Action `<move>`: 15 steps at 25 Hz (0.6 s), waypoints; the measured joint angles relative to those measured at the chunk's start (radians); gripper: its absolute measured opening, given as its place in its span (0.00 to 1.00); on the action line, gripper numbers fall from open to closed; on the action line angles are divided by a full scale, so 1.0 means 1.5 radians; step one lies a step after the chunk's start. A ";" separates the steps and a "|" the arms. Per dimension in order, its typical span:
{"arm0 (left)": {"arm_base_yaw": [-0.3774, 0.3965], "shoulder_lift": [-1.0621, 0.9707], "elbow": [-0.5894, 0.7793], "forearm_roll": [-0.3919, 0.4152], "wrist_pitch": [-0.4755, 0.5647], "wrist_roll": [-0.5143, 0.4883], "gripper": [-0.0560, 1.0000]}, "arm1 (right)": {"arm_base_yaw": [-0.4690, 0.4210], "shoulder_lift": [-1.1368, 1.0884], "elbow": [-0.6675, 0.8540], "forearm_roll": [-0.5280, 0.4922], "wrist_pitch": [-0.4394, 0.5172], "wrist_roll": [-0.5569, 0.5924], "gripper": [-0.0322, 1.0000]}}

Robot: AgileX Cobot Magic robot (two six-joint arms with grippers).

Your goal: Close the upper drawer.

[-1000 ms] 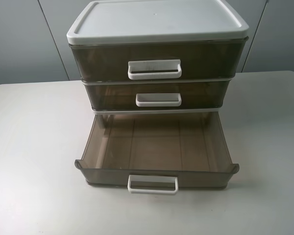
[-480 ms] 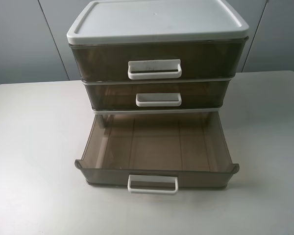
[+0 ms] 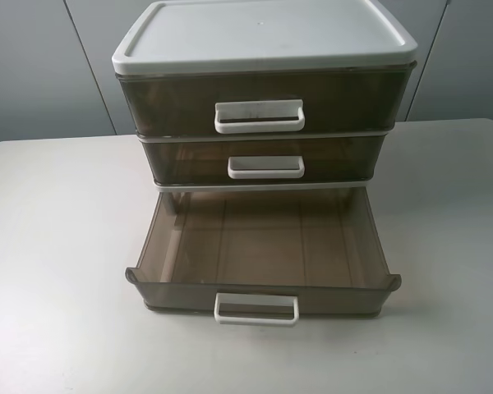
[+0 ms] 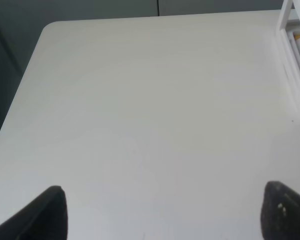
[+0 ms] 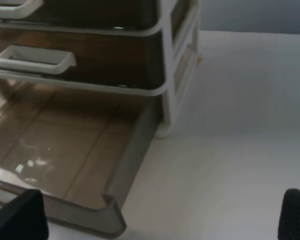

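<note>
Left claw [image 4: 162, 212] jaws apart, hanging over bare desk [image 4: 140, 100], nothing held. Right claw [image 5: 165, 215] also spread, empty, poised just beside the pulled-out lowest drawer [image 5: 65, 150] (probably staging for a push). Upper drawer [image 3: 265, 159] sits centre of the high view, looks already flush; the lowest drawer is the open one. Neither arm shows in the high view.

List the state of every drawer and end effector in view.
Top drawer: shut, white lid on.
Middle drawer: shut.
Bottom drawer: pulled far out, empty.
Left end effector: open, holding nothing, over bare table.
Right end effector: open, holding nothing, beside the bottom drawer's corner.
</note>
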 joint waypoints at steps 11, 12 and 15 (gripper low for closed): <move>0.000 0.000 0.000 0.000 0.000 0.000 0.75 | -0.298 0.000 0.000 0.003 0.000 -0.013 0.71; 0.000 0.000 0.000 0.000 0.000 0.000 0.75 | -0.315 0.000 0.000 0.006 0.000 -0.020 0.71; 0.000 0.000 0.000 0.000 0.000 0.000 0.75 | -0.357 -0.001 0.000 0.028 -0.002 -0.046 0.71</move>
